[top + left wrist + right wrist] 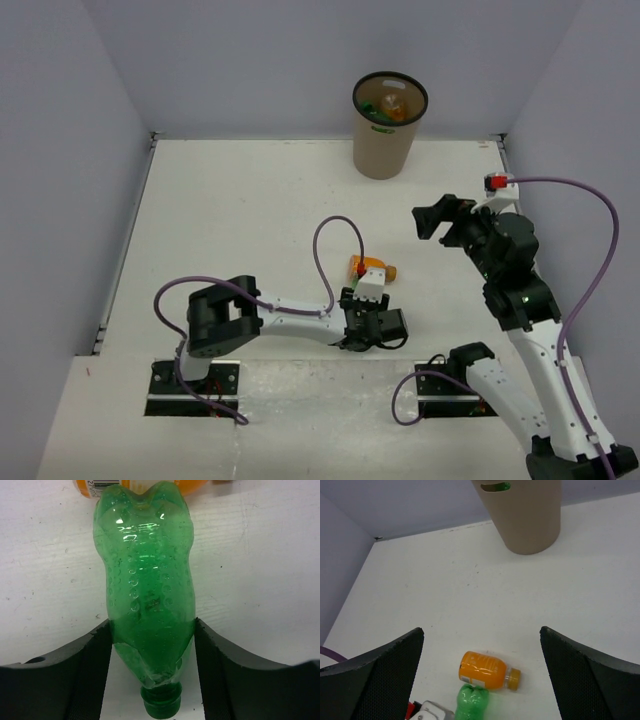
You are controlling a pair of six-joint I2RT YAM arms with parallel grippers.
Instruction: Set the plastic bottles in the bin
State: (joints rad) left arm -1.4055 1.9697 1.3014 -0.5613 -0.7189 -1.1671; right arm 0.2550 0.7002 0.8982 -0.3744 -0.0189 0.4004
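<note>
**L gripper clamped on green bottle; R gripper idle and spread**

L gripper (152, 622): both fingers (85, 675) pressed against opposite sides of the green bottle (145, 580), at its tapered end just above the green cap (161, 702). Grasp confirmed in the L wrist view. The bottle lay on the white table (250, 220), cap end toward the wrist and base end toward the bin (385, 140), well short of it. In the top view the bottle was mostly hidden under the L wrist.

Orange bottle (372, 267): on its side on the table, well apart from the bin and on the bin side of the green bottle. Its body met the green bottle's base in the R wrist view (485, 670); actual contact could not be told. Its cap pointed toward the R arm's side.

R gripper (479, 632): jaws spread wide, nothing between them. It hung above the table to the R of the orange bottle, nearer the bin than the L gripper, with its camera facing the bin.

Bin: upright at the far end of the table, black rim uppermost. Orange and green items (390, 105) showed inside; count not determinable. A slot in the bin wall (495, 486) showed green behind it.
</note>
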